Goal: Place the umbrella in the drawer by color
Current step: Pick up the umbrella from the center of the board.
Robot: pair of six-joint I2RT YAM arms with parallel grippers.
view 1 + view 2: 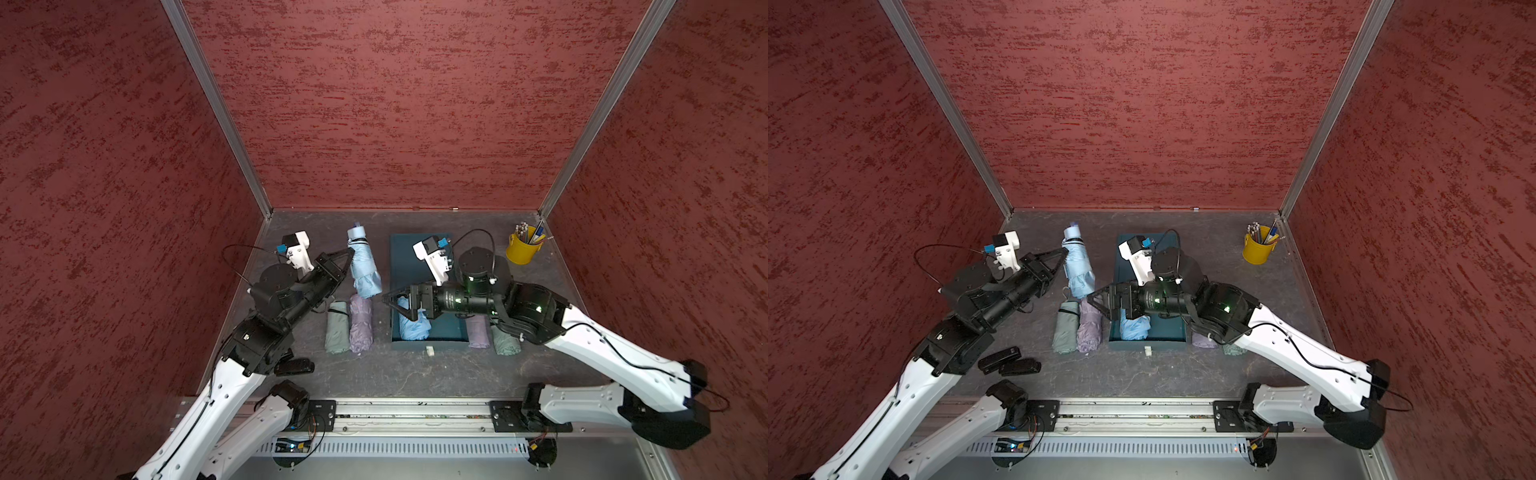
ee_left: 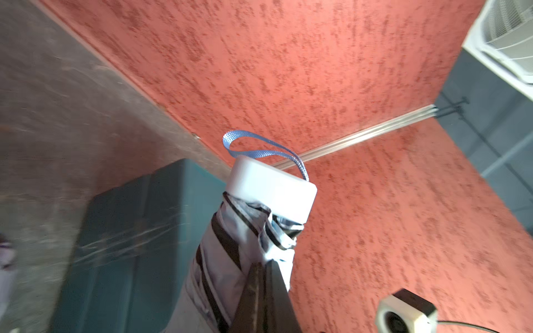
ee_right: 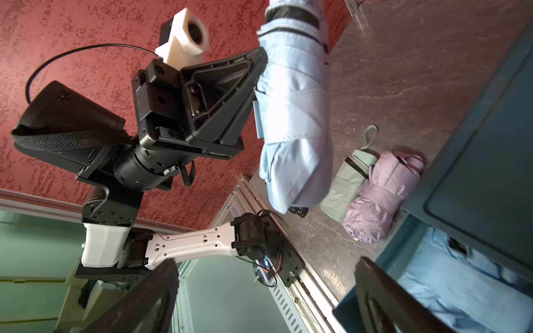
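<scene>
Left gripper [image 1: 350, 252] clamped on a light blue umbrella [image 1: 365, 270], left of the teal drawer [image 1: 449, 328]; right gripper [image 1: 395, 305] spread apart above a second blue umbrella [image 1: 415, 326] lying inside.

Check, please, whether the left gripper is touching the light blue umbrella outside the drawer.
Touching. The right wrist view shows the left gripper shut on the light blue umbrella, its fingers pressed into the fabric with no gap.
</scene>
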